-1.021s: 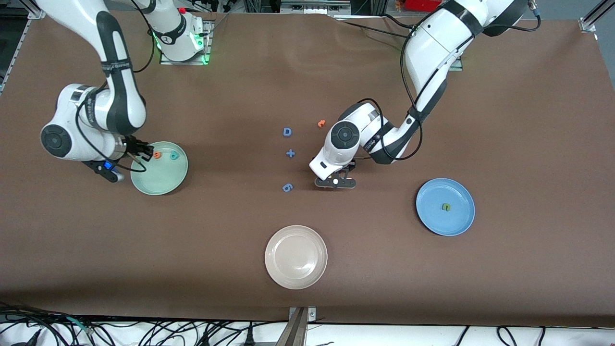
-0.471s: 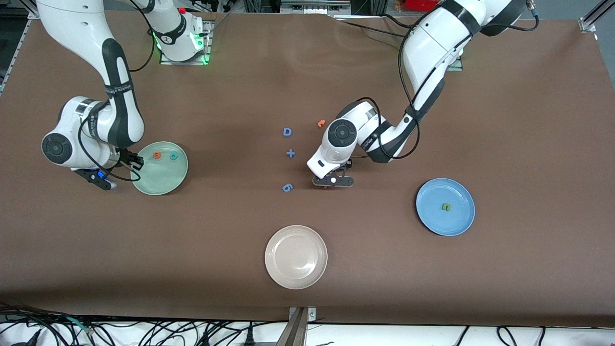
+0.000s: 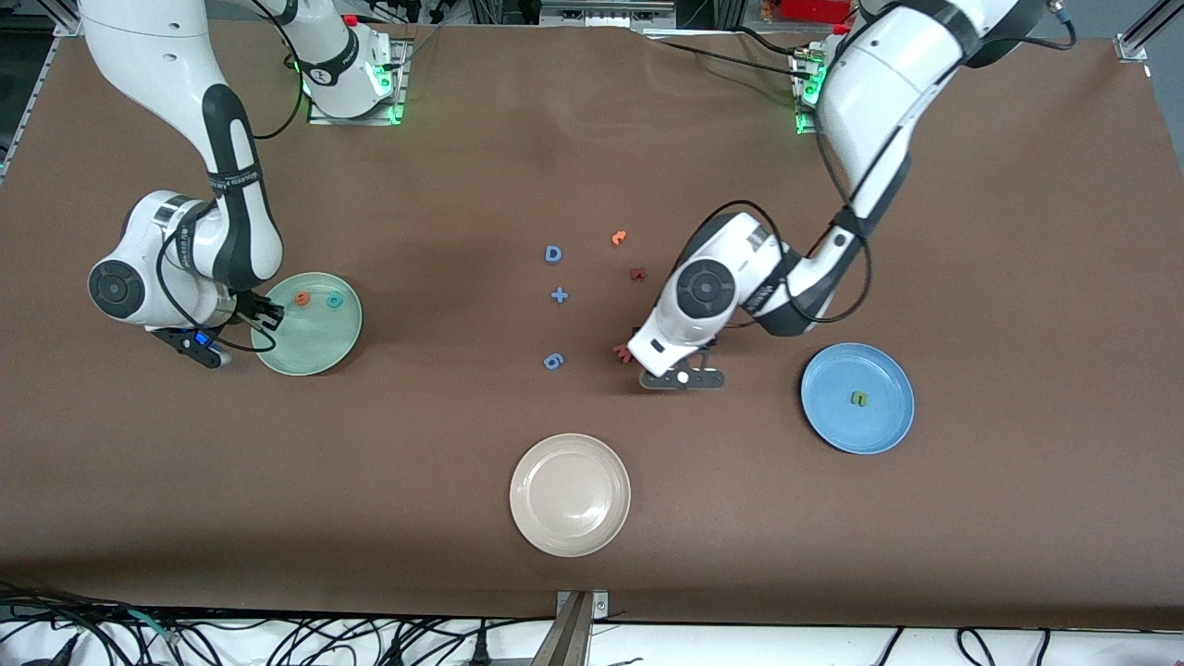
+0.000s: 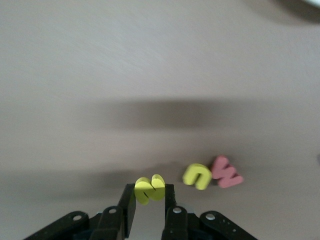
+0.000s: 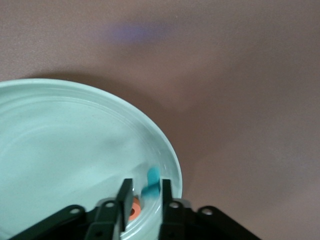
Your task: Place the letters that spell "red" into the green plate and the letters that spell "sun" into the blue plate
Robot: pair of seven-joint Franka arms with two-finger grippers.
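Observation:
My left gripper [image 3: 682, 377] [image 4: 149, 189] is shut on the yellow s [image 4: 148, 190], over bare table between the pink W [image 3: 622, 351] [image 4: 226, 172] and the blue plate [image 3: 832, 412]. A yellow arch letter [image 4: 196, 176] lies beside the W. A green arch letter [image 3: 859, 399] lies in the blue plate. My right gripper [image 3: 264, 317] [image 5: 146, 184] hangs over the green plate's rim [image 3: 310, 347] [image 5: 75, 150], jaws parted, with a teal letter [image 5: 152, 185] loose against one finger. An orange e [image 3: 302, 299] [image 5: 134, 210] and a teal letter [image 3: 335, 299] lie in that plate.
A blue D [image 3: 553, 253], a blue plus [image 3: 559, 296] and a blue 6 [image 3: 553, 361] lie mid-table. An orange letter [image 3: 619, 237] and a dark red letter [image 3: 636, 274] lie near the D. The cream plate [image 3: 570, 532] sits nearest the front camera.
My left gripper closed on the yellow s and carried it toward the blue plate, uncovering the W and the dark red letter. My right gripper drew back to the green plate's rim and its jaws parted.

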